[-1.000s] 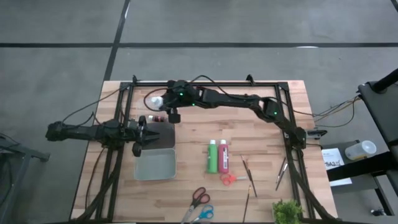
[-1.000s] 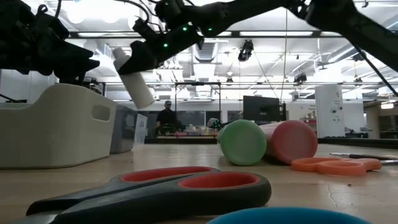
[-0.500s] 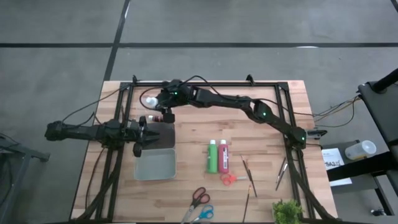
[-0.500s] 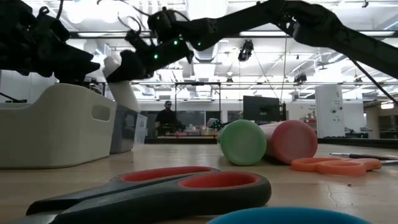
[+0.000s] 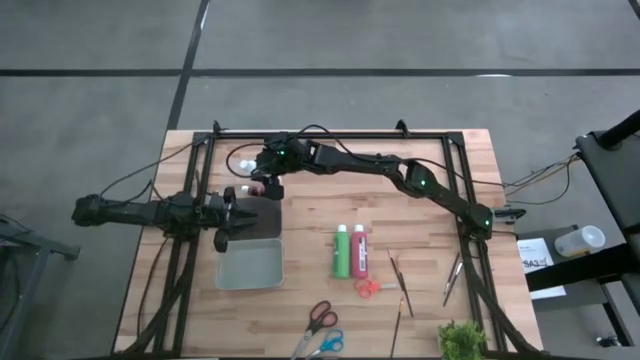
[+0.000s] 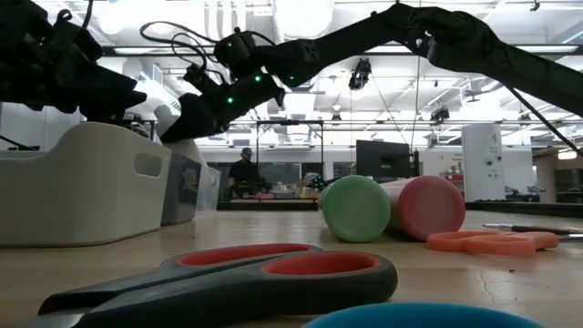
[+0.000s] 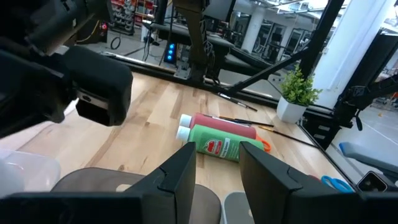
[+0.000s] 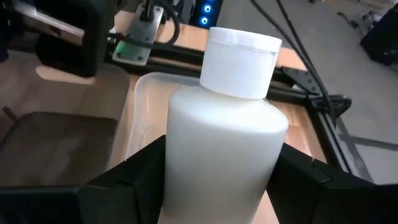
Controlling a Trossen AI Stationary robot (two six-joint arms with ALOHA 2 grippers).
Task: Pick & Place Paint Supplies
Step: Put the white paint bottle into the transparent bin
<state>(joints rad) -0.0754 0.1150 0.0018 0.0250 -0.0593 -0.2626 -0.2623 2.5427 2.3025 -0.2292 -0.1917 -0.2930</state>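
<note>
Wood table (image 5: 420,200), clear bin (image 8: 146,93) under my right gripper (image 8: 217,186), which clamps the white bottle (image 8: 224,137). Left gripper (image 7: 217,168) waits, fingers apart, beside it. Placing step, I judge; next: lower, release. Green bottle (image 5: 342,251), red bottle (image 5: 359,251) and brushes (image 5: 399,275) wait mid-table.

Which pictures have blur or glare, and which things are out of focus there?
Low view: the black-and-red scissors nearest the lens are soft, and ceiling lights glare above. Right wrist view: the white bottle is sharp, the background blurred. High view: evenly lit, no strong shadows.
</note>
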